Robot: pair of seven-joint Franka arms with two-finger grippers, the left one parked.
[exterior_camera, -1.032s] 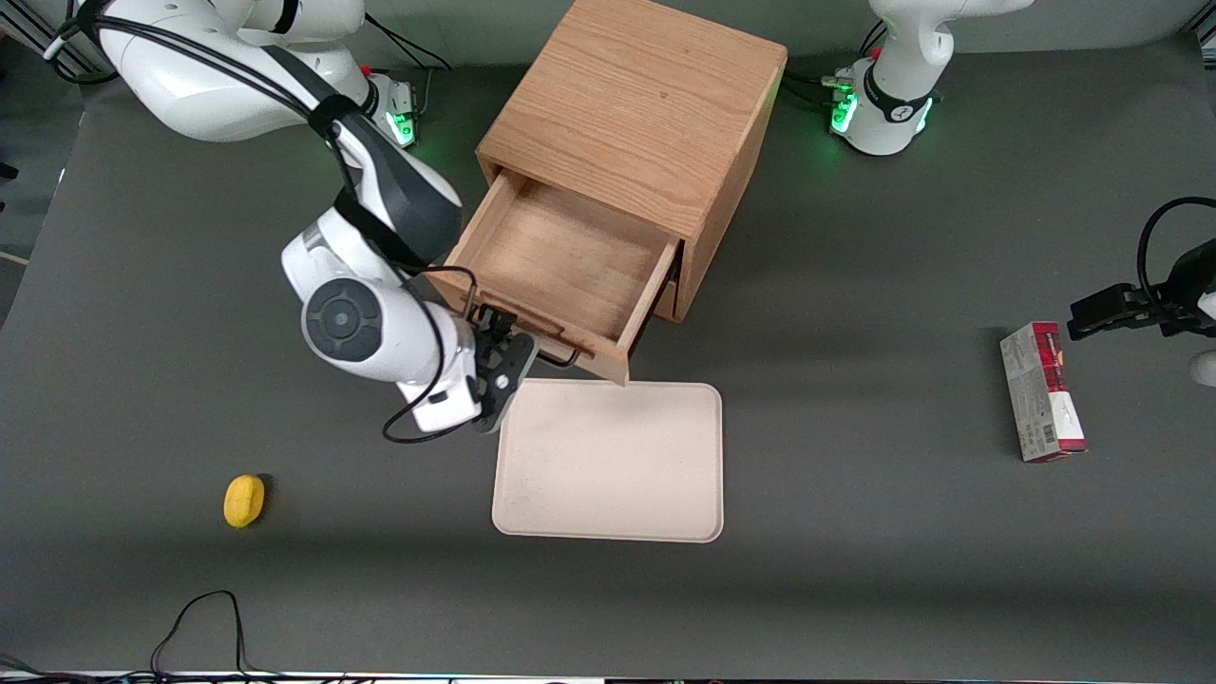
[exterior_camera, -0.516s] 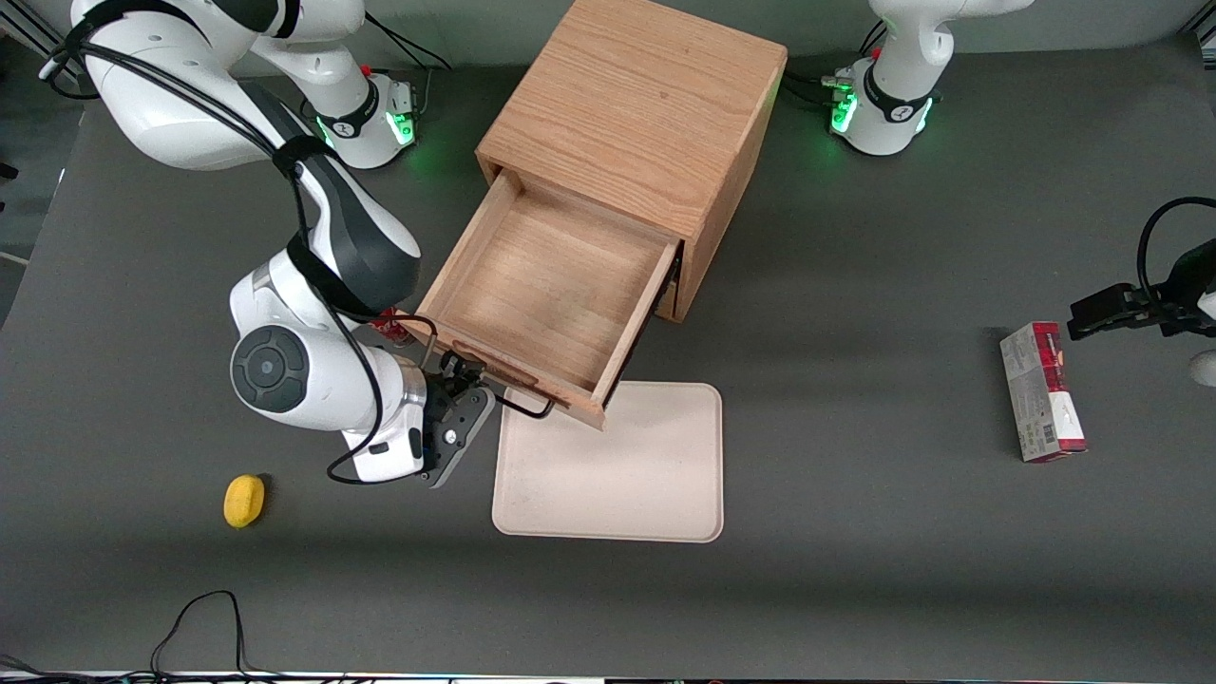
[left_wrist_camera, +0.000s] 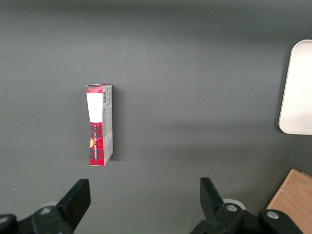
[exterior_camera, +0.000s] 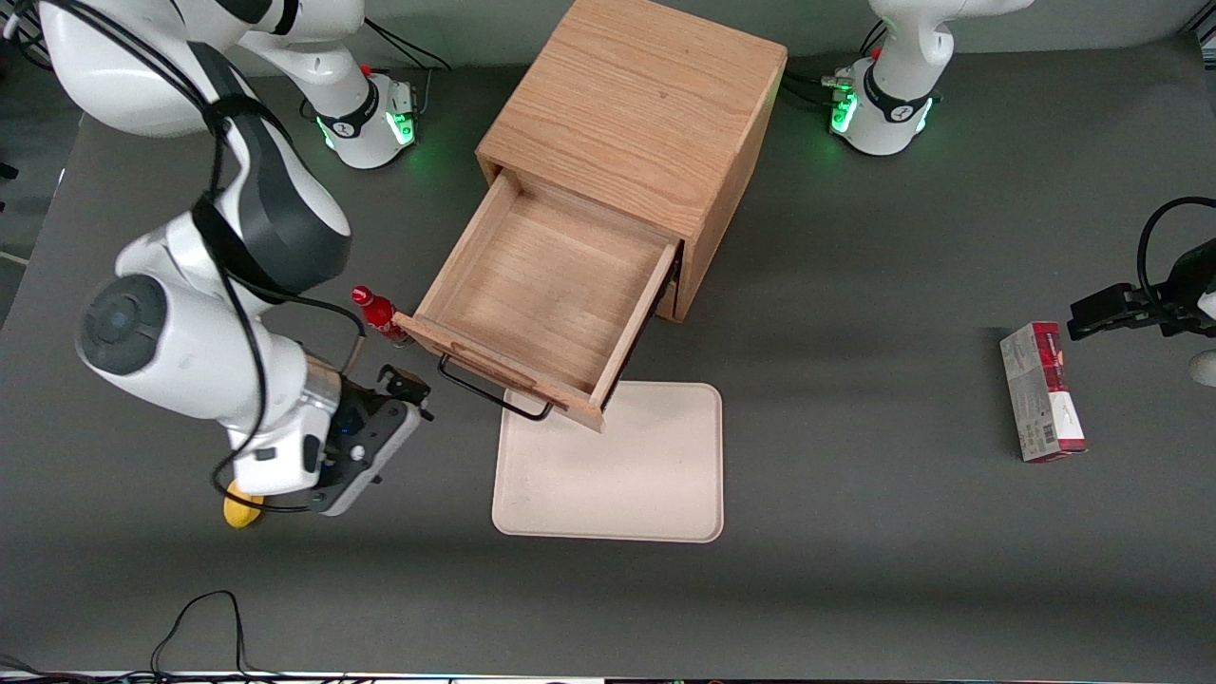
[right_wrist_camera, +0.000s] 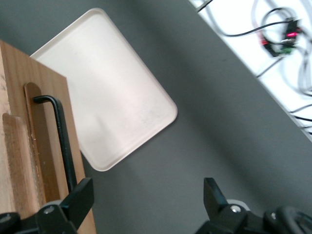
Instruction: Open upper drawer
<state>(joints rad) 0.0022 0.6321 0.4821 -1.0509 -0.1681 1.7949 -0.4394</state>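
Upper drawer [exterior_camera: 551,285] stands pulled far out of the oak cabinet [exterior_camera: 636,104], its interior exposed. Its black bar handle [exterior_camera: 494,391] lies just cabinet-ward of the end effector [exterior_camera: 404,389], long axis running across the drawer front. The end effector is open, gripping nothing, clear of the handle, above the surface [exterior_camera: 855,570].
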